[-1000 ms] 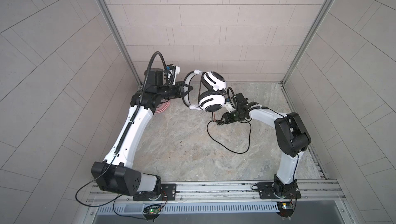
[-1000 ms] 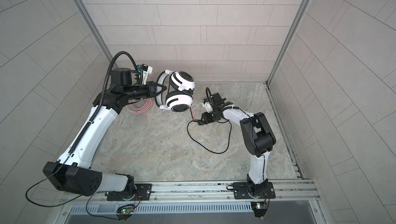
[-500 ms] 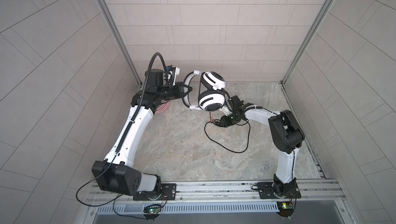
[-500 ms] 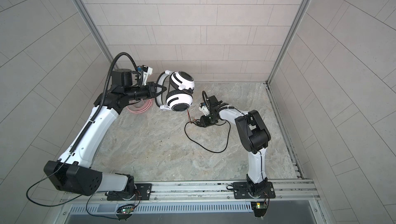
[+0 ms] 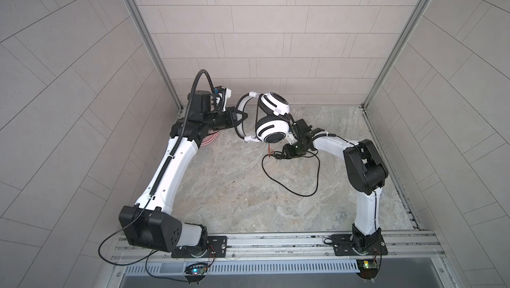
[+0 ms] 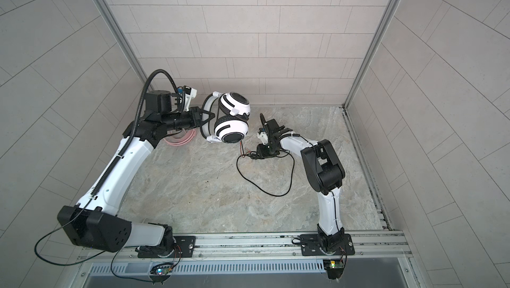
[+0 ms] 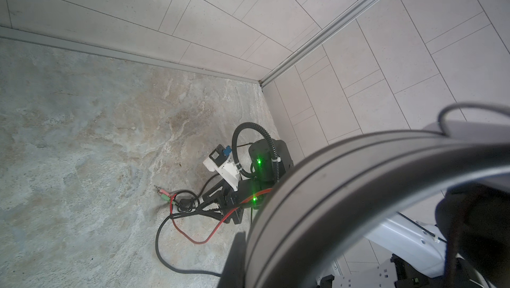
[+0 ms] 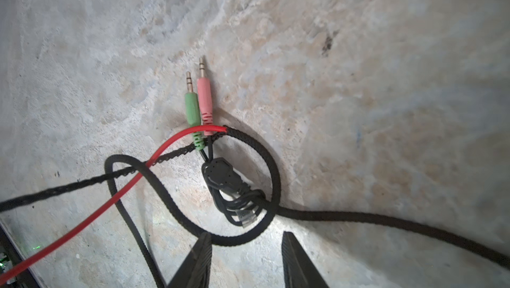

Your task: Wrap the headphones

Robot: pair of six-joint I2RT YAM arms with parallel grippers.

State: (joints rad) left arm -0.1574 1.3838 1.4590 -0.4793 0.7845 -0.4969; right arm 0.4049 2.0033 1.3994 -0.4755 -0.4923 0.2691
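The white-and-black headphones (image 5: 271, 132) (image 6: 231, 132) hang in the air at the back of the floor. My left gripper (image 5: 241, 117) (image 6: 208, 117) is shut on their thin headband (image 7: 331, 190). Their black braided cable (image 5: 292, 187) (image 8: 271, 168) drops to the floor and loops there, with a red wire (image 8: 118, 195) beside it. The cable ends in a green and a pink plug (image 8: 198, 99). My right gripper (image 5: 276, 156) (image 6: 249, 157) (image 8: 245, 235) sits low over that end, open, with the cable loop just ahead of its fingertips. A pink coil lies partly hidden under my left arm.
Tiled walls close the cell at the back and on both sides, with metal corner posts (image 5: 386, 52). The mounting rail (image 5: 276, 242) runs along the front edge. The marbled floor (image 5: 234, 198) spreads out in front of the cable.
My right gripper has slid a little left along the floor toward the cable's plug end, and its jaws narrowed then widened slightly. The left arm and the headphones have not moved.
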